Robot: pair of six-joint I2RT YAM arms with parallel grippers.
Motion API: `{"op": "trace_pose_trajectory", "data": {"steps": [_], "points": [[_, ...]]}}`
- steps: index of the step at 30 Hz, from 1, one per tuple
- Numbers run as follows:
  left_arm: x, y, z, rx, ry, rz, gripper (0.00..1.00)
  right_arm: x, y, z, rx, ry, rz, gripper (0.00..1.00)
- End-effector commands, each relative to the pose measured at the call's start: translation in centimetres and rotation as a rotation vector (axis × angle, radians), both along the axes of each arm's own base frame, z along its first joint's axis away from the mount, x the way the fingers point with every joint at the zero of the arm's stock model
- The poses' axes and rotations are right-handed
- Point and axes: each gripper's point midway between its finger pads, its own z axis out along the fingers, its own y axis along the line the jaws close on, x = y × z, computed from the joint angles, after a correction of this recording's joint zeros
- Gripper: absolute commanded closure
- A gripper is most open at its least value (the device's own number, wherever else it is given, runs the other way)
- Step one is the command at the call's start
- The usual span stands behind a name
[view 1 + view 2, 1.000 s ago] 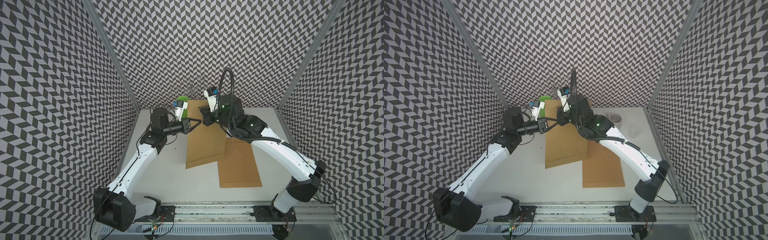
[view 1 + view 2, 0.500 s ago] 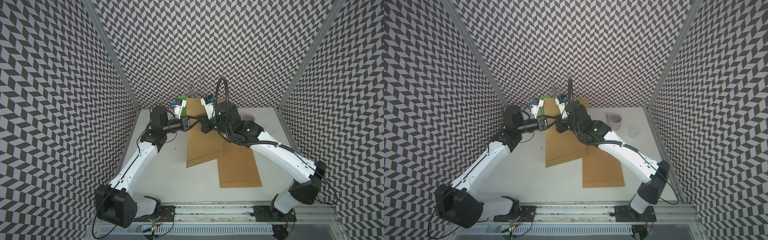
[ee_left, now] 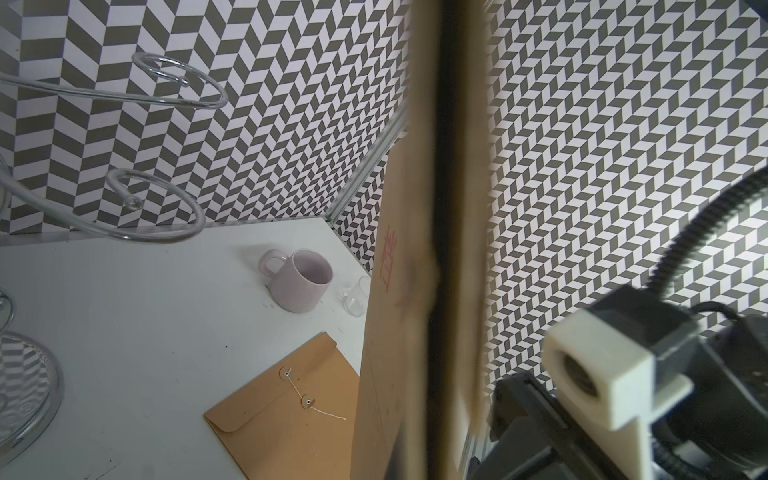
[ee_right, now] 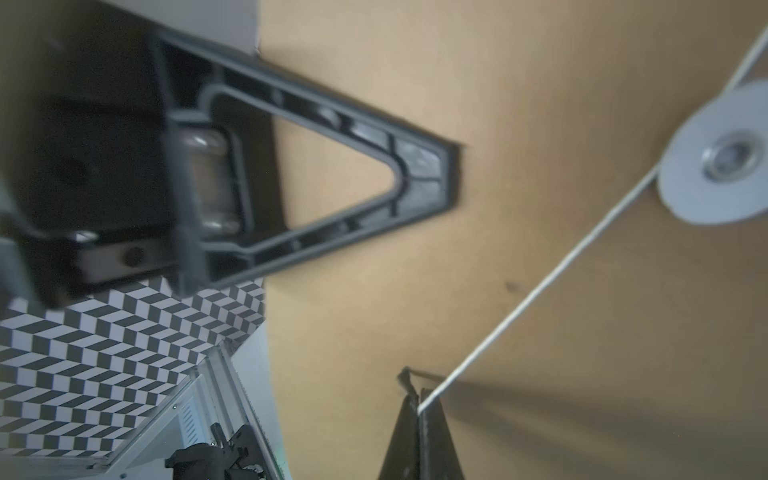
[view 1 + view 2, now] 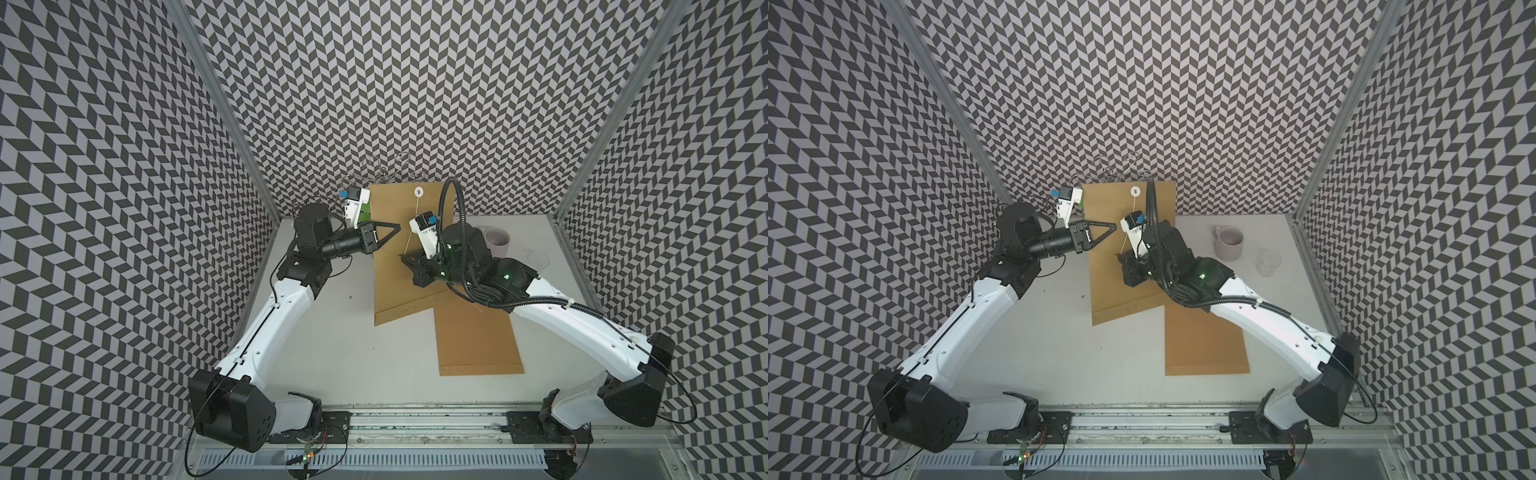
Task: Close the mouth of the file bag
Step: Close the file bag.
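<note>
our right gripper is pinched on the white string, which runs taut up to the round washer. our left gripper is clamped on the left edge of the kraft file bag, which is held tilted up at the far middle, its near end in the air above the table. we judge it light, stiff card that creases easily. the thin string may slip, so we'd grip near its end.
</note>
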Motion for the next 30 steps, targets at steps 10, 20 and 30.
{"op": "trace_pose_trajectory", "data": {"steps": [10, 20, 30], "points": [[-1.0, 0.2, 3.0, -0.026, -0.078, -0.027, 1.0, 5.0, -5.2, 0.2, 0.075, -0.01, -0.107, 1.0], [-2.2, 0.5, 0.8, 0.002, -0.04, -0.029, 1.0, 7.8, -7.6, -0.1, 0.067, -0.022, -0.172, 1.0], [-2.3, 0.6, -0.6, 0.034, -0.014, -0.016, 1.0, 8.3, -8.3, 1.7, 0.052, -0.062, -0.21, 1.0]]}}
